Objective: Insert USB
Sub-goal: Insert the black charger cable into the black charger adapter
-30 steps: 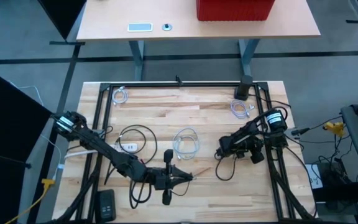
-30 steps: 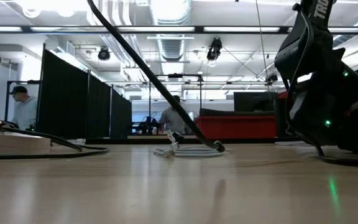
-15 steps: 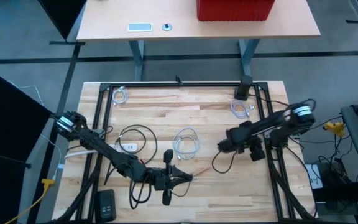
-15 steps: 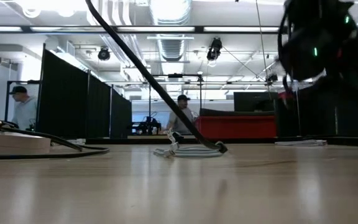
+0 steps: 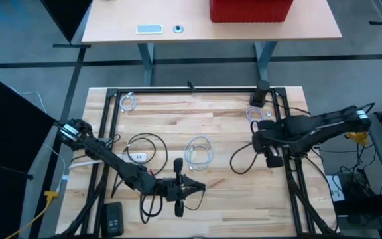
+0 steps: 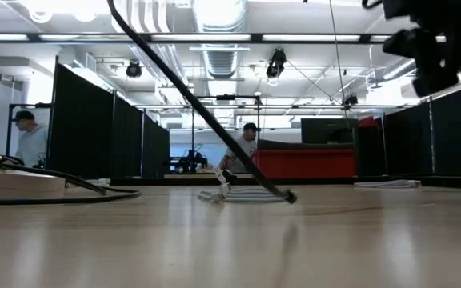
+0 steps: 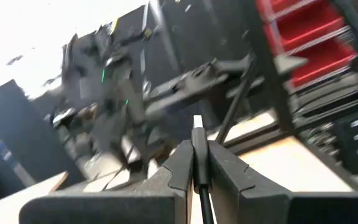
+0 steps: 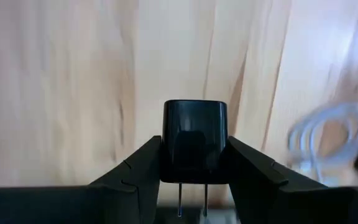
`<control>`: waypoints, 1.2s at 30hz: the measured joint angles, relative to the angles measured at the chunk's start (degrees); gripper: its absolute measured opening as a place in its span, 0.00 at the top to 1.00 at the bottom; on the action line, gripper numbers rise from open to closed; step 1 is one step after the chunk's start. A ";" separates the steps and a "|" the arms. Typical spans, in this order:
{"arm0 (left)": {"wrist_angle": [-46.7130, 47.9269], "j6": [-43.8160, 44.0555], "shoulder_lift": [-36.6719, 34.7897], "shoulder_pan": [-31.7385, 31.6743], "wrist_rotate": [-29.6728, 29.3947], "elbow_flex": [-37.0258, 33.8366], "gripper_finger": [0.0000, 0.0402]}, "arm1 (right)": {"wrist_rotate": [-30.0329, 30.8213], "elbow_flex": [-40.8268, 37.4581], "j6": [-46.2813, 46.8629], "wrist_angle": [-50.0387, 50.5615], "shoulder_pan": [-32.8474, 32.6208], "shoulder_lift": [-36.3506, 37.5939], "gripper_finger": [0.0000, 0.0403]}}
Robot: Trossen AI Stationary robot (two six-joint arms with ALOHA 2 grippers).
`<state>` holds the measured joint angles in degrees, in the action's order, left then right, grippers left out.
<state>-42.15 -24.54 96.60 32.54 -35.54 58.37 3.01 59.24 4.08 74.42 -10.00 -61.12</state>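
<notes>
The left pincer [image 5: 201,186] is raised well above the near middle of the wooden desk [image 5: 224,206], its fingers [image 7: 180,167] pressed together on a thin black USB cable [image 7: 198,149] whose plug tip pokes out just past the fingertips; the cable trails back in a loop [image 5: 146,202] toward the near edge. The right pincer [image 5: 260,141] is lifted above the far right part of the desk, close to the black frame rail [image 5: 285,126] on that side, and is clamped on a black charger block [image 8: 194,148], gripping it from both sides, with two metal prongs visible beneath the block in the right wrist view. A dark cord [image 5: 241,161] curves in the air inward of that arm. Between the two pincers lies a stretch of bare wood with only a coiled white cable [image 5: 198,152] toward the middle. Another black cable loop with a small white adapter [image 5: 139,157] lies left of centre, and small white coils sit by the far left corner [image 5: 129,102] and far right corner [image 5: 254,114]. A black device [image 5: 113,217] lies at the near left edge. In the low view, a black cable [image 6: 198,112] slants down to the white coil on the desk surface, and people stand far off in the room.
</notes>
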 joint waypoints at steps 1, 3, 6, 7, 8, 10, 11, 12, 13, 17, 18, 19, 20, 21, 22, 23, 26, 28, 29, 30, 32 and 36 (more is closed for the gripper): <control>0.56 0.55 0.00 -0.01 -1.50 0.00 0.95 | 0.01 0.02 -0.11 -2.02 -0.14 0.74 0.65; 1.23 1.68 0.00 -0.03 -4.16 0.00 0.95 | 0.02 -0.17 -1.08 -6.30 -0.24 1.75 0.65; 1.79 2.72 0.00 -0.07 -7.48 0.00 0.95 | 0.04 -1.17 -3.35 -11.97 -0.26 2.42 0.65; 1.93 2.78 0.00 -0.09 -8.32 0.00 0.95 | 0.02 -1.58 -3.88 -13.83 -0.24 2.53 0.65; 2.05 2.80 0.00 -0.13 -9.03 0.00 0.95 | 0.02 -1.98 -4.32 -15.81 -0.26 2.60 0.65; 2.01 2.97 0.00 -0.34 -9.55 0.00 0.95 | 0.02 -2.75 -5.12 -19.09 -0.24 2.48 0.65; 1.99 3.16 0.00 -0.41 -9.55 0.00 0.95 | 0.02 -3.22 -5.37 -20.31 -0.26 2.23 0.65; 2.02 3.30 0.00 -0.50 -9.56 0.00 0.95 | 0.01 -3.71 -5.56 -21.35 -0.24 1.97 0.65; 2.01 3.55 0.00 -0.51 -9.56 0.00 0.95 | 0.02 -4.40 -5.59 -22.64 -0.24 1.62 0.65; 2.08 3.85 0.05 -0.55 -9.05 0.00 0.95 | -0.02 -7.44 -5.55 -27.26 -0.24 -0.23 0.65; 2.24 3.93 0.13 -0.55 -8.96 0.00 0.95 | -0.03 -8.10 -5.55 -28.30 -0.22 -0.81 0.65; 2.72 4.11 0.13 -0.55 -8.93 -0.03 0.95 | -0.04 -8.62 -5.55 -29.32 -0.22 -1.40 0.65; 2.70 4.16 0.15 -0.60 -8.93 -0.30 0.95 | -0.04 -9.03 -5.55 -30.22 -0.22 -2.03 0.65; 2.75 4.19 0.15 -0.84 -8.90 -0.69 0.95 | -0.04 -9.20 -5.55 -30.60 -0.22 -2.64 0.65; 2.75 4.28 0.08 -1.16 -8.85 -1.14 0.95 | -0.06 -9.27 -5.56 -30.66 -0.22 -3.21 0.65; 3.27 4.56 -0.33 -1.68 -8.71 -1.70 0.95 | -0.07 -9.27 -5.69 -30.88 -0.20 -3.66 0.65; 6.88 6.65 -2.38 -3.59 -8.22 -3.28 0.95 | -0.17 -9.28 -6.21 -31.88 -0.12 -4.87 0.65; 9.63 8.51 -4.00 -4.93 -6.45 -4.58 0.95 | -0.23 -9.29 -6.59 -32.68 0.01 -5.59 0.65; 10.34 9.63 -4.90 -5.64 -3.93 -5.63 0.95 | -0.37 -9.31 -6.98 -33.37 0.21 -5.89 0.65; 10.35 10.37 -5.67 -6.37 -1.38 -6.76 0.95 | -0.45 -9.32 -7.61 -34.18 0.29 -6.18 0.65; 9.68 10.73 -7.14 -7.61 2.04 -8.92 0.95 | -0.23 -9.33 -9.46 -36.21 0.29 -6.32 0.65; 8.06 11.86 -10.28 -9.55 2.53 -12.88 0.95 | 0.12 -9.33 -12.96 -38.52 0.32 -4.94 0.65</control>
<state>-34.09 -12.68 86.32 22.99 -33.02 45.48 3.12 49.91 -8.88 35.90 -9.68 -66.06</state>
